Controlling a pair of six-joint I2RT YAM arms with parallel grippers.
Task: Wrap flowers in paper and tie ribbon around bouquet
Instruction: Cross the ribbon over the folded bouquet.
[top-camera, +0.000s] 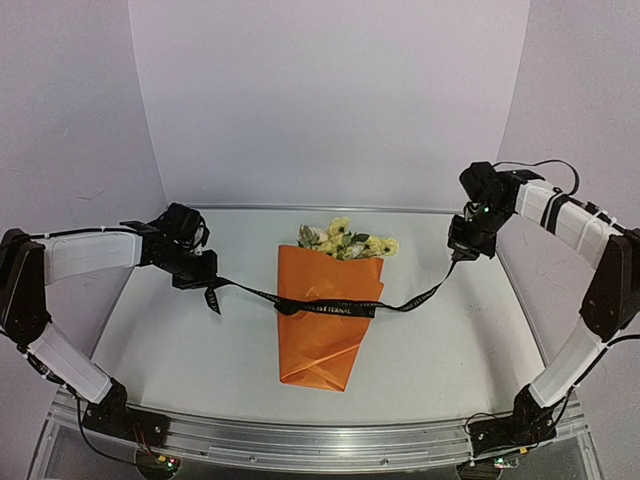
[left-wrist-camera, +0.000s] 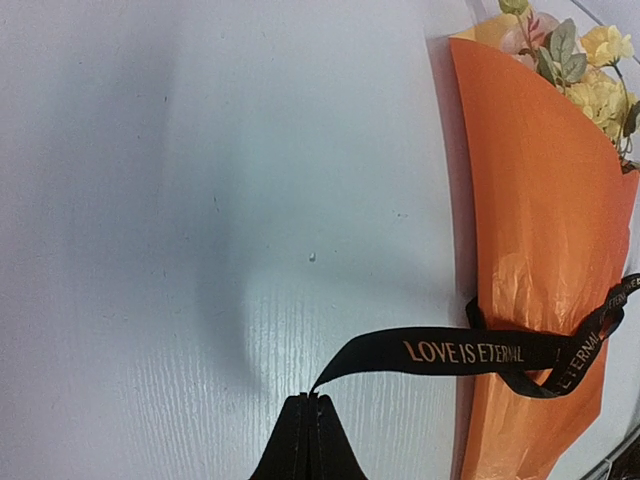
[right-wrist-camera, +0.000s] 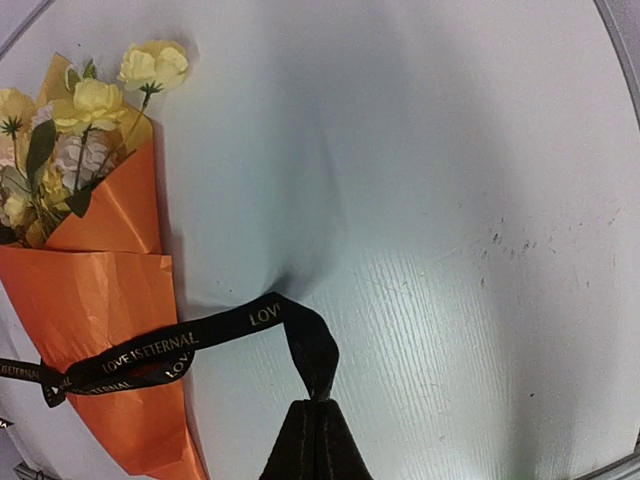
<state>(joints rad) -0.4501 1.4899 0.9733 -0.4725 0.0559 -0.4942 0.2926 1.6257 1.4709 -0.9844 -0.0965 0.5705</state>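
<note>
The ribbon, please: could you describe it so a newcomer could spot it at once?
On the table lies an orange paper cone of yellow flowers. The ribbon crosses its middle, ends pinched in the left gripper and right gripper. Unlike the cables, it bears pale lettering.

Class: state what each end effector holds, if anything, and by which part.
Both hold the ribbon: the left end effector pinches it near one end, the right end effector near the other.
</note>
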